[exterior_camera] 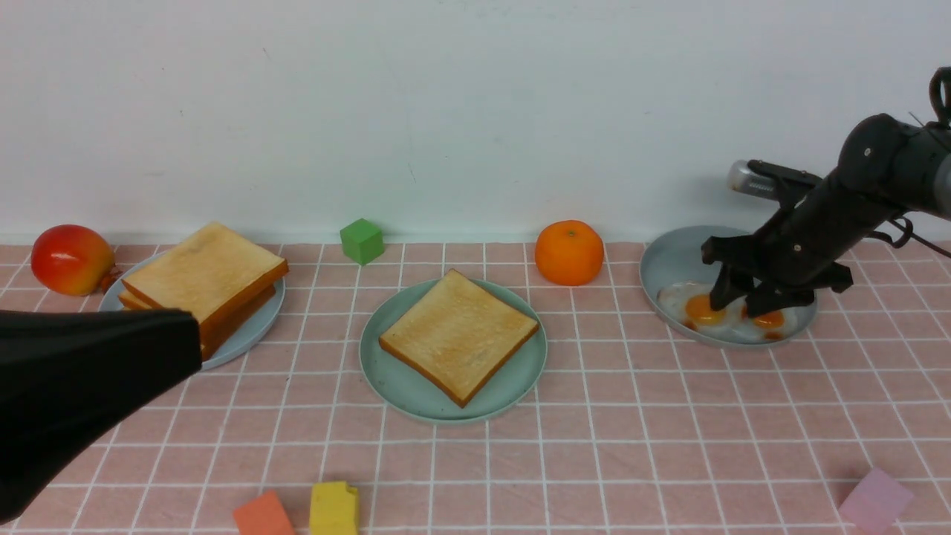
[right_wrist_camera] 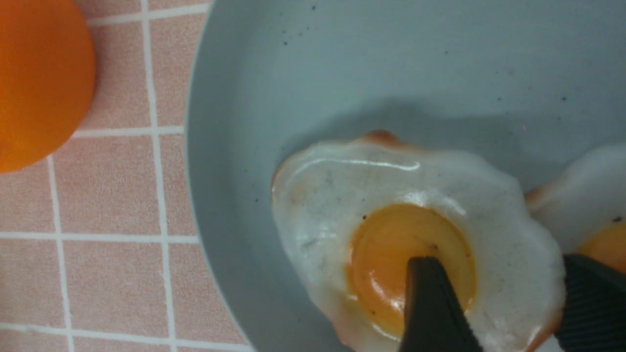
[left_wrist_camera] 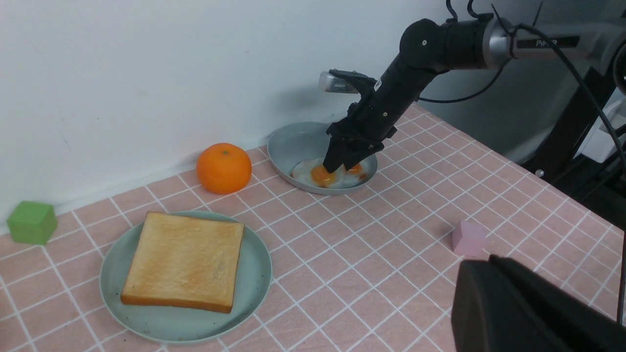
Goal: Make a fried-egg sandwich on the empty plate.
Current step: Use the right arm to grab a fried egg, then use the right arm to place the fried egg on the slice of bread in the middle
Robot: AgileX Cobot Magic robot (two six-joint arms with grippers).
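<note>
The sandwich's parts lie apart. One toast slice (exterior_camera: 458, 334) rests on the mint-green plate (exterior_camera: 416, 394) at the centre, also in the left wrist view as toast (left_wrist_camera: 183, 261) on plate (left_wrist_camera: 161, 322). A fried egg (exterior_camera: 677, 297) lies in the grey dish (exterior_camera: 672, 256) at the right. My right gripper (exterior_camera: 739, 306) is open and down on it. One finger (right_wrist_camera: 430, 303) touches the yolk of this egg (right_wrist_camera: 342, 195), and the other finger (right_wrist_camera: 592, 303) stands at its far edge. More toast (exterior_camera: 204, 279) is stacked at the left. My left gripper (exterior_camera: 189, 331) is shut and holds nothing.
A second egg (exterior_camera: 769, 321) lies beside the first in the dish. An orange (exterior_camera: 569, 252), a green cube (exterior_camera: 362, 241) and an apple (exterior_camera: 70, 260) line the back wall. Orange (exterior_camera: 264, 514), yellow (exterior_camera: 333, 508) and pink (exterior_camera: 875, 499) blocks sit near the front edge.
</note>
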